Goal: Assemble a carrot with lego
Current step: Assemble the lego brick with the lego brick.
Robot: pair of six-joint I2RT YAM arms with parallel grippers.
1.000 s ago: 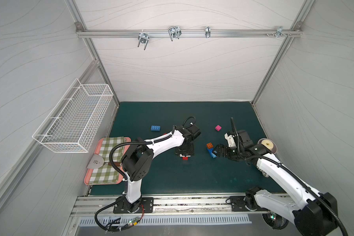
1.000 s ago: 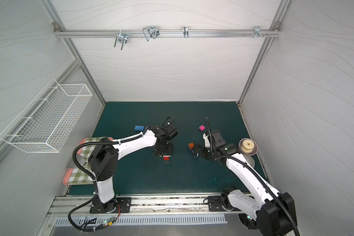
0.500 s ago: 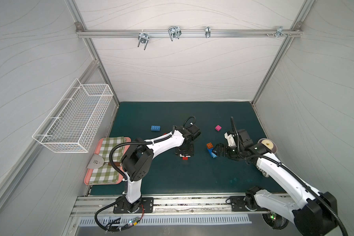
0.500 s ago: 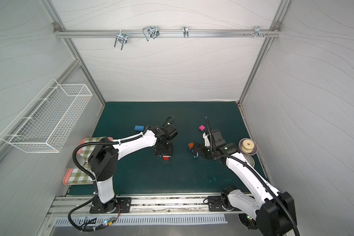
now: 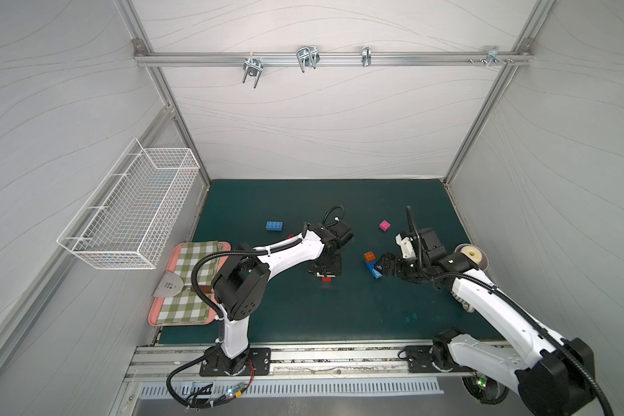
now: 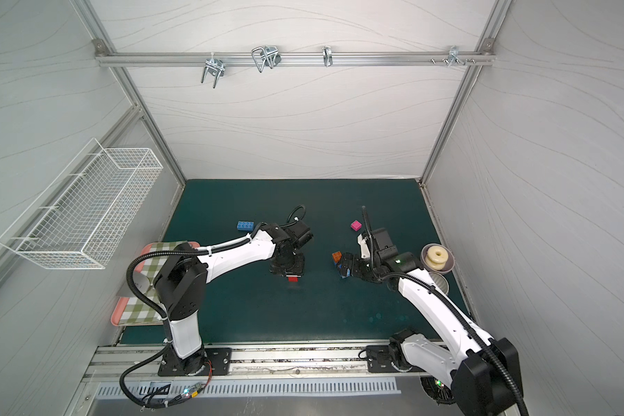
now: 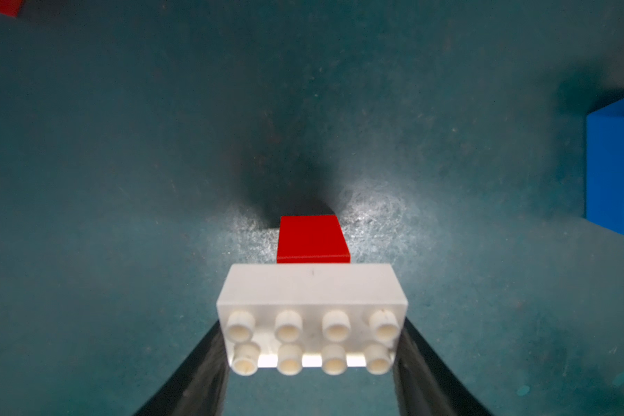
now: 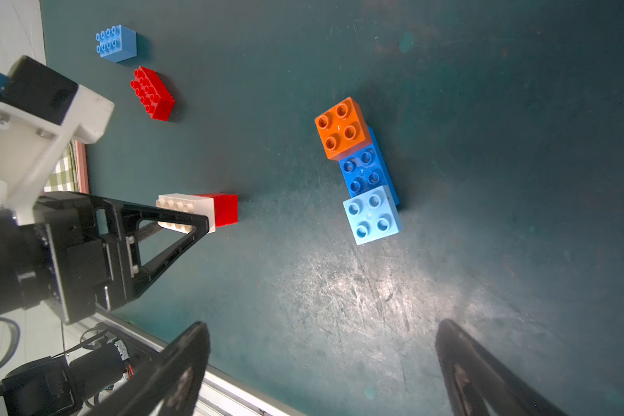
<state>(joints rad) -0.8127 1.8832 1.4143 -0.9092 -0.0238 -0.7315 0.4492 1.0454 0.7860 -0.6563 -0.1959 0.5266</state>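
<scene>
White brick (image 7: 312, 288), red brick (image 7: 312, 239) attached, clamped inside the left end effector (image 7: 312, 340).

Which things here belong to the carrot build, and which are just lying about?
Job: white brick with small red brick, in the left gripper; orange, blue and light-blue stack; loose red brick; loose blue brick; pink brick.
Lying about: wire basket; tray with checked cloth and spatula; bowl with ring.

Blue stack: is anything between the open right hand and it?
Nothing visible. Only bare mat lies between the right hand and the blue stack; the left hand, shut on the white-red piece, is off to one side.
</scene>
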